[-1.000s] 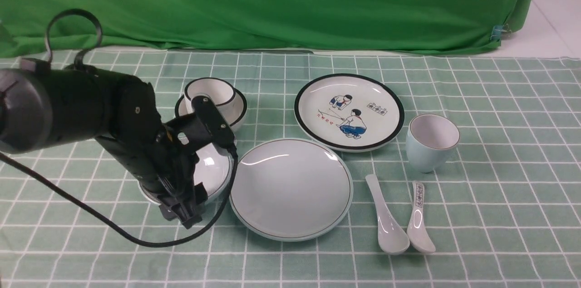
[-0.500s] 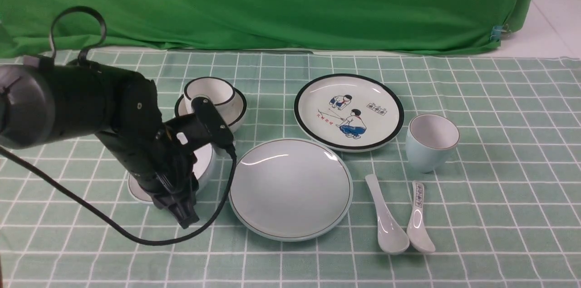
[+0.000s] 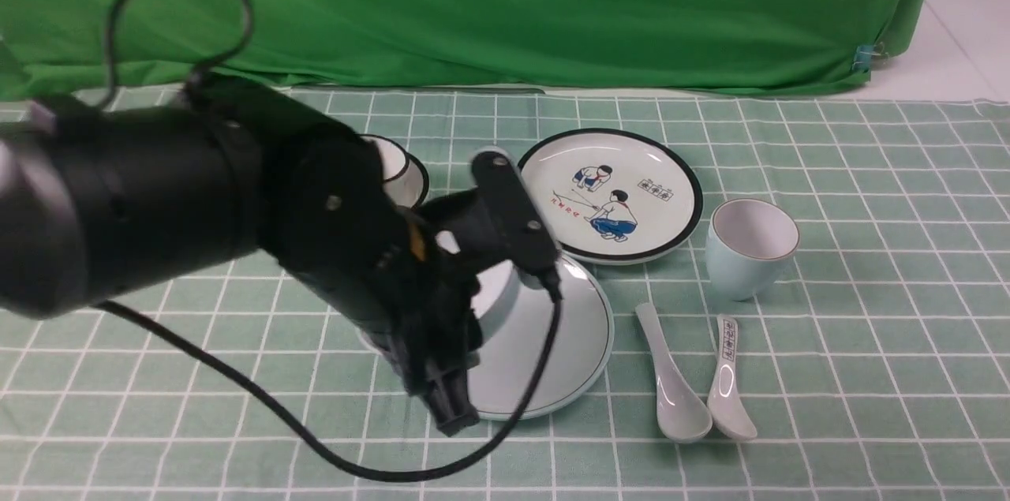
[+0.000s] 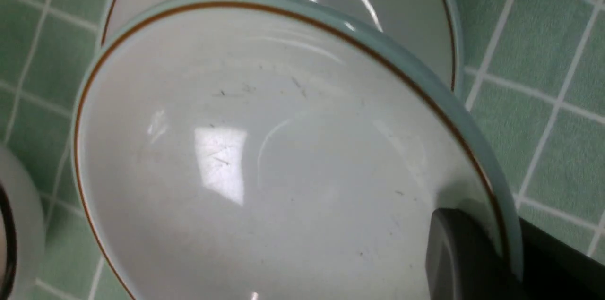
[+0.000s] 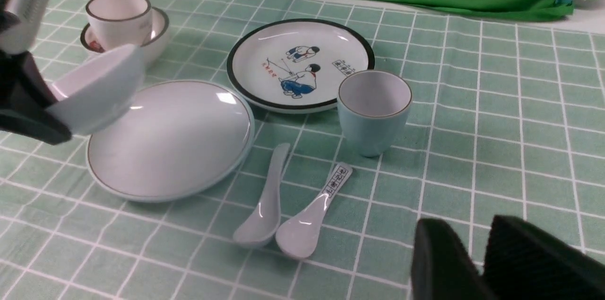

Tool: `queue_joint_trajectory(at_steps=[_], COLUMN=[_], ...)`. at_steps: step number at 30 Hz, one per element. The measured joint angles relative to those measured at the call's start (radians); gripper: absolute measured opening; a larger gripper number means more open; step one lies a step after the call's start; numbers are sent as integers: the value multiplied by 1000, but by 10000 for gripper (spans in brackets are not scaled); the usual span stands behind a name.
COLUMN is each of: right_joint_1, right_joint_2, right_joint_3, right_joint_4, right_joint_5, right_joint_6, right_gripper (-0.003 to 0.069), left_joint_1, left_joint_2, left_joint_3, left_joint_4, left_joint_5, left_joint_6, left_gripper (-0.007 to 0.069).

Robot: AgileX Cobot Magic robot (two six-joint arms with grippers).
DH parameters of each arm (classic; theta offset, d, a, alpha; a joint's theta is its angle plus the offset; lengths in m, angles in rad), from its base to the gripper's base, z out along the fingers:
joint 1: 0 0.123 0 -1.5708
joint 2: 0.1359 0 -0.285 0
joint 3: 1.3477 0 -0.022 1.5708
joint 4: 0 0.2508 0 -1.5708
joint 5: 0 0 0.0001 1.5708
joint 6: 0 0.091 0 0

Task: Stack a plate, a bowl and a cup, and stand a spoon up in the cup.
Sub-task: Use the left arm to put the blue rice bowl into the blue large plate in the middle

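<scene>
Left tool point(image 4: 513, 267) pinches the tilted bowl point(image 4: 264, 149) by its rim, over the plate point(image 3: 568, 343).
In all: 2 plates point(image 3: 552, 170), 2 bowls point(image 5: 158, 38), 2 cups point(image 3: 748, 248), 2 spoons point(image 3: 671, 379); right tool point(image 5: 472, 231) partly open.

Glazed ceramic bowl point(image 4: 260, 158) gleams glossy white, its smooth inside flecked with fine dark scuffs. The plate point(image 5: 170, 144) and spoon point(image 5: 269, 196) carry the same wet-looking shine, the cup point(image 5: 371, 125) a softer sheen. Beneath lies a matt woven tablecloth point(image 3: 868, 375); behind, a creased matt cloth backdrop point(image 3: 505, 4). The arm point(image 3: 158, 201) looks smooth black plastic.
</scene>
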Motion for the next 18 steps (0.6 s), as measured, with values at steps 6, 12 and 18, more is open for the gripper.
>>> queue_joint_trajectory(at_steps=[6,12,18], right_joint_1=[4,4,4], right_joint_2=[0,0,0], right_joint_3=[0,0,0], right_joint_4=[0,0,0], right_joint_5=[52,123,123], right_joint_6=[-1,11,12], right_gripper=[199,210,214], left_joint_1=[-24,-24,-25], left_joint_2=[136,231,256], left_joint_3=[-100,-155,-157], left_joint_4=[27,34,35], left_joint_5=[-18,-18,-1], left_joint_6=[-1,2,15], left_gripper=[23,23,24])
